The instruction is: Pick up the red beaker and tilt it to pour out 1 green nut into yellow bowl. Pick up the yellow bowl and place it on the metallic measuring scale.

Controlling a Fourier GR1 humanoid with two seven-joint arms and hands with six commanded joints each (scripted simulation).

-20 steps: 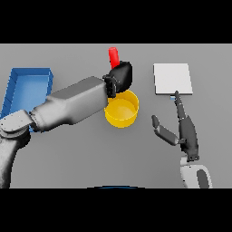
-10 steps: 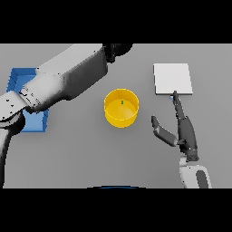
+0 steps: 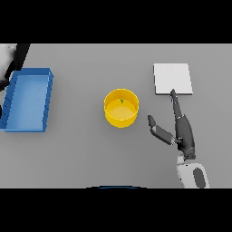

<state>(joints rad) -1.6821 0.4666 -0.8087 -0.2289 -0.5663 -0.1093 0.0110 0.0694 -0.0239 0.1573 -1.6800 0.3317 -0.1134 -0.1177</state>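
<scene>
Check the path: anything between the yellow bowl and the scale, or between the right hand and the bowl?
Nothing visible. Bare table separates the yellow bowl from the scale, and the right hand, fingers straight, has open table to the bowl.

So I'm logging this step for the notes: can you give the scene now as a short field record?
bowl: yellow, mid-table, upright
nut: one green, inside bowl
scale: white pad, right of bowl, bare
tray: blue, far left
beaker: not in view
right hand: open, right of bowl, in front of scale, touching neither the bowl nor the nut
left hand: partly in view, top-left edge
</scene>
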